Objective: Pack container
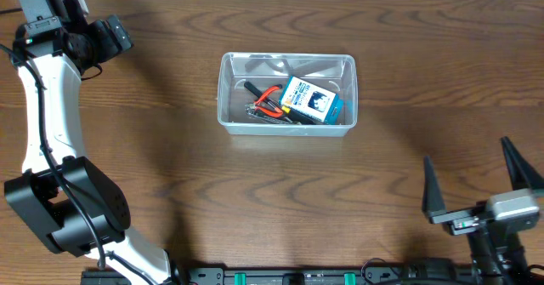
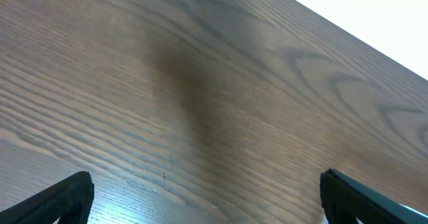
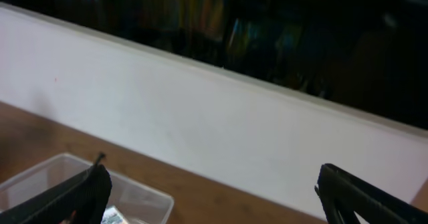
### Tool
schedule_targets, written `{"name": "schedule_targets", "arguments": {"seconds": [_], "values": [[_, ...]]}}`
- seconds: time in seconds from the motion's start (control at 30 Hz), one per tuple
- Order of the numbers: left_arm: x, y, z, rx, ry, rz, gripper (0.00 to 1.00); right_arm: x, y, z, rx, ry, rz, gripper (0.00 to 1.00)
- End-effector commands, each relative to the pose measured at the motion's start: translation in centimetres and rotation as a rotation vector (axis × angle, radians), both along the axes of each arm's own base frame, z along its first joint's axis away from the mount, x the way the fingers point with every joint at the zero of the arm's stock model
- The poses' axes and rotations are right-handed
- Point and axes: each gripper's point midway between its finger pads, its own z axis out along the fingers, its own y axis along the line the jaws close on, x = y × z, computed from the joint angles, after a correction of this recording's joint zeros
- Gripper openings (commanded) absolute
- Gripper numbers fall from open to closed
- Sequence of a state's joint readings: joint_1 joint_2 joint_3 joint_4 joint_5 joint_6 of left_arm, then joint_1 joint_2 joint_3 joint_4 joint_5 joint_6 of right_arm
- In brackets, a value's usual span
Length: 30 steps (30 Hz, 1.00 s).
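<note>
- Roughly at the middle of the table point(image 1: 170, 157), a little toward its far edge, sits the container point(image 1: 287, 57), a clear tub standing upright with its mouth open to the top.
- Inside it, a blue-and-white box point(image 1: 310, 100) lies toward the right end and a red-handled tool point(image 1: 270, 98) lies just beside the box on its left. Some dark and metallic bits lie by the tool, too small to tell what they are.
- The left gripper point(image 2: 207, 200) hangs over bare wood near the far left corner of the table, well apart from the container. Its fingers stand wide apart with nothing between them.
- The right gripper point(image 1: 474, 183) sits near the front right edge of the table, also well apart from the container, which lies ahead of it and to its left. Its two dark fingers are spread wide and hold nothing.
- From the right wrist view, a corner of the container shows low at the left, partly behind the left-hand finger, with a white wall point(image 3: 200, 110) beyond the table.
</note>
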<state>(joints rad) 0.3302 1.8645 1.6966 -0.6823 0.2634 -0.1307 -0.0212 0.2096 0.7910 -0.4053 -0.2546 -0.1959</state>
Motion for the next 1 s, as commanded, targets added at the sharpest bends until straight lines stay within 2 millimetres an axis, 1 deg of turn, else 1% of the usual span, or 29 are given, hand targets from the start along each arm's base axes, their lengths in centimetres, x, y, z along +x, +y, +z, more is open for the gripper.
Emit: {"name": "schedule_targets", "arguments": {"seconds": [0.0,0.13,0.3,0.43,0.57,0.8,0.97], "values": [[0.1,-0.1,1.4,0.0,-0.03,-0.002,0.98,0.6,0.2,-2.6,0.0,-0.001,0.012,0.99],[0.1,-0.1,1.4,0.0,-0.03,-0.002,0.98,1.8,-0.2,-5.5,0.012,0.01,-0.006,0.99],[0.1,-0.1,1.4,0.0,-0.03,-0.002,0.98,3.9,-2.7,-8.9,0.196,0.029,-0.126,0.99],[0.1,-0.1,1.4,0.0,-0.03,-0.002,0.98,4.9,-3.4,-11.4,0.253,0.025,-0.152,0.99],[0.1,-0.1,1.4,0.0,-0.03,-0.001,0.98,5.7,-3.4,-13.2,0.272,0.02,-0.149,0.99],[0.1,-0.1,1.4,0.0,-0.03,-0.001,0.98,6.5,-3.5,-15.5,0.279,0.034,-0.152,0.99],[0.1,-0.1,1.4,0.0,-0.03,-0.001,0.98,7.0,-4.0,-17.2,0.286,0.059,-0.188,0.99]]}}
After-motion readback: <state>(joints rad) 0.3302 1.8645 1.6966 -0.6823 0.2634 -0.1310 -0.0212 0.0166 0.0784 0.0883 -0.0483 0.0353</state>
